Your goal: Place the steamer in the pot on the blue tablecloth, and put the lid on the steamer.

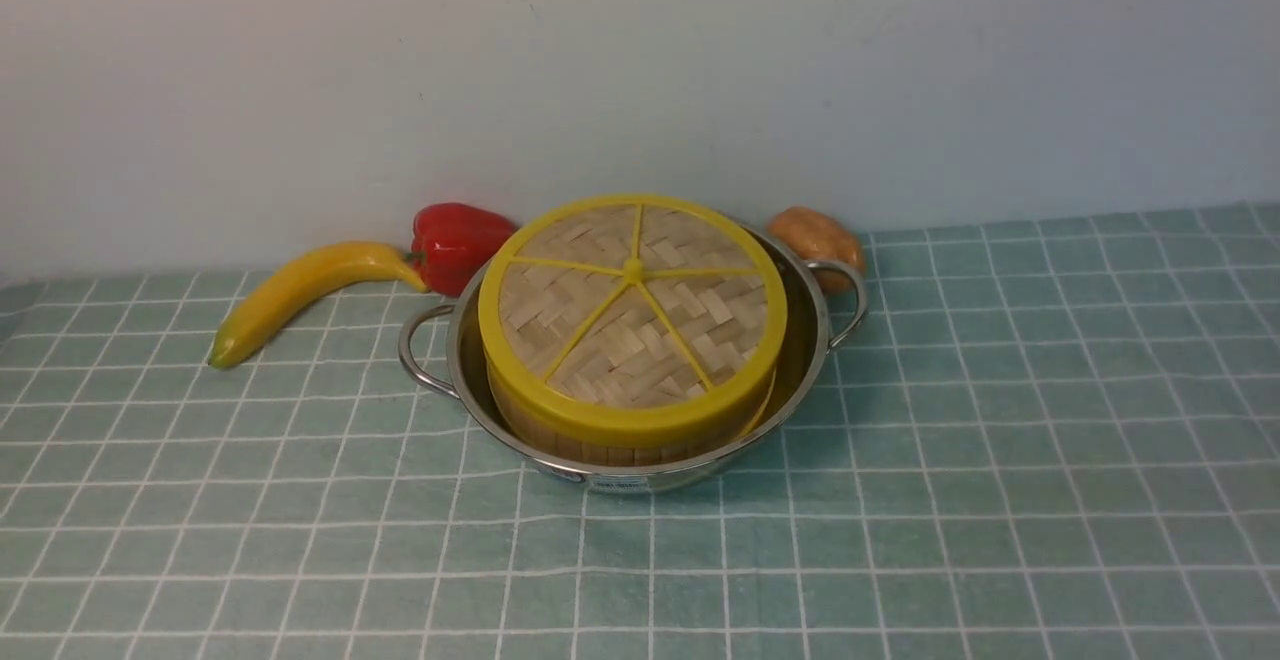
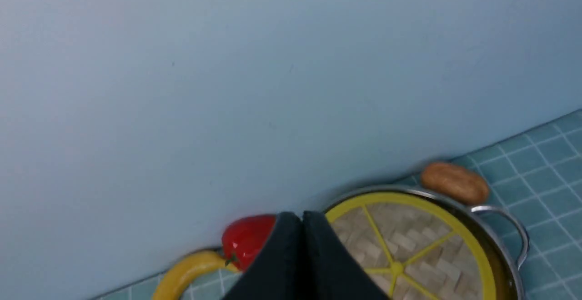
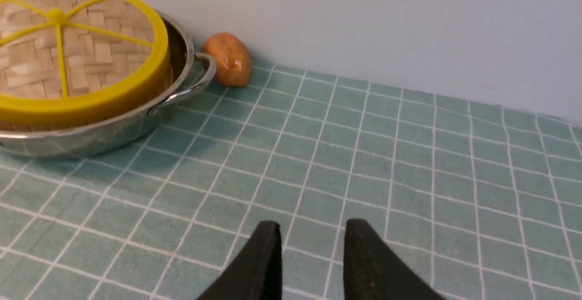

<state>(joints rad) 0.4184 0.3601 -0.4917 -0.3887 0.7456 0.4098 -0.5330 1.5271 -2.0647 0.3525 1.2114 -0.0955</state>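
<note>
The lid (image 1: 632,305) caps the steamer (image 1: 610,445) inside the pot (image 1: 620,485) near the blue tablecloth's (image 1: 1000,500) far edge, presumably finished, so the left gripper (image 2: 302,220) is closed on nothing, the right gripper's (image 3: 313,227) fingertips apart.

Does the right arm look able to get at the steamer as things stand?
Probably not directly: the lid covers the steamer and the pot surrounds it, though the right gripper is open and empty.

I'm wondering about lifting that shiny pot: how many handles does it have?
2. One handle is on the pot's left, toward the banana; the other is on its right, beside the potato.
</note>
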